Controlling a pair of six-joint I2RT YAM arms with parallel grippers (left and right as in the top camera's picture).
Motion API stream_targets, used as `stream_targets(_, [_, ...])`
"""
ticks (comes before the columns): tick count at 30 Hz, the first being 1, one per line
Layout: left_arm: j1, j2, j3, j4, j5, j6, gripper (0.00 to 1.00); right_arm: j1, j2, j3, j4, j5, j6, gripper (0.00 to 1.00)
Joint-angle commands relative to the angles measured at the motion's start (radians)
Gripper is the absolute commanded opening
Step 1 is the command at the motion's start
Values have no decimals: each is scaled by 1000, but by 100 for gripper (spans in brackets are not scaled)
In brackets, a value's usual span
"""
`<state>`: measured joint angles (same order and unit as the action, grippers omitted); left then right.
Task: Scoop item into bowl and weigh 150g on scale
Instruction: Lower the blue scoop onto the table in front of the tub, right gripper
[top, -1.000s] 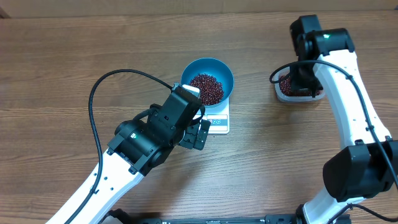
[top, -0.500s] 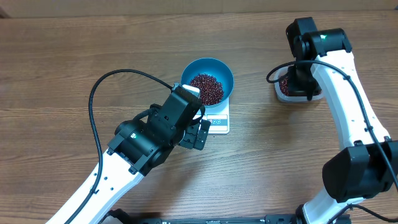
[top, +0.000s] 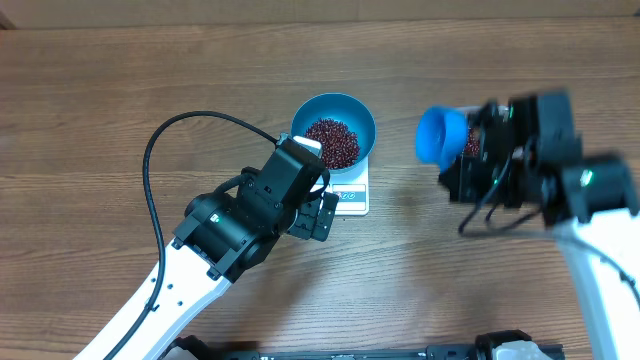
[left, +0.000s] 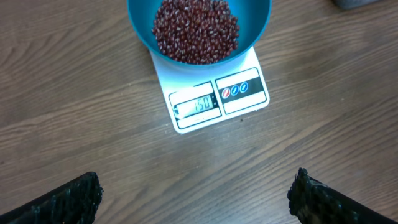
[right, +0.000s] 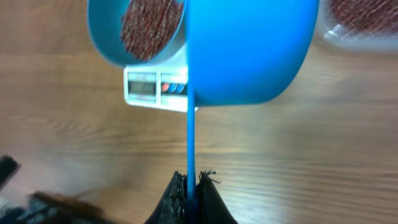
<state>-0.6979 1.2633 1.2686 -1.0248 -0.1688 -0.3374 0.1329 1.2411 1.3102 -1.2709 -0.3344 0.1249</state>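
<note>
- The beans (left: 196, 28) lie heaped in the blue bowl (left: 260, 25). The bowl sits on the scale (left: 239, 102) (display reading 150), mid-table (top: 100, 100) and nearer the far edge.
- My left gripper (left: 196, 199) hangs just on the near side of the scale, jaws spread wide and holding nothing.
- My right gripper (right: 189, 193) is clenched on the thin handle of the blue scoop (right: 249, 50), toward the table's right edge and near the tub (right: 364, 22) of beans.

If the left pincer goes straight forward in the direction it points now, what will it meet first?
Most likely the scale, its display edge lying straight ahead of the left pincer; the bowl of beans sits behind it. Depth is unclear, so the table could come first.
</note>
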Motion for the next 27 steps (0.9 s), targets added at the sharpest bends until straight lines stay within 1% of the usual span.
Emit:
stream_targets(1, [6, -13, 4, 4, 3, -2, 99, 1, -77, -235, 95, -159, 80, 4])
stream_targets(5, [6, -13, 4, 4, 3, -3, 100, 1, -158, -419, 228, -192, 167, 4])
stream_targets(10, [6, -13, 4, 4, 3, -3, 100, 0, -162, -520, 320, -191, 219, 4])
stream_targets(12, [6, -13, 4, 4, 3, -3, 100, 0, -162, -546, 357, -185, 232, 4])
stream_targets(15, [6, -13, 4, 4, 3, -2, 100, 0, -161, -580, 403, -128, 287, 4])
stream_targets(20, [6, -13, 4, 4, 3, -2, 99, 0, -149, -624, 437, -61, 338, 4])
stream_targets(27, [6, -13, 4, 4, 3, -3, 100, -16, -77, -637, 458, -51, 347, 4])
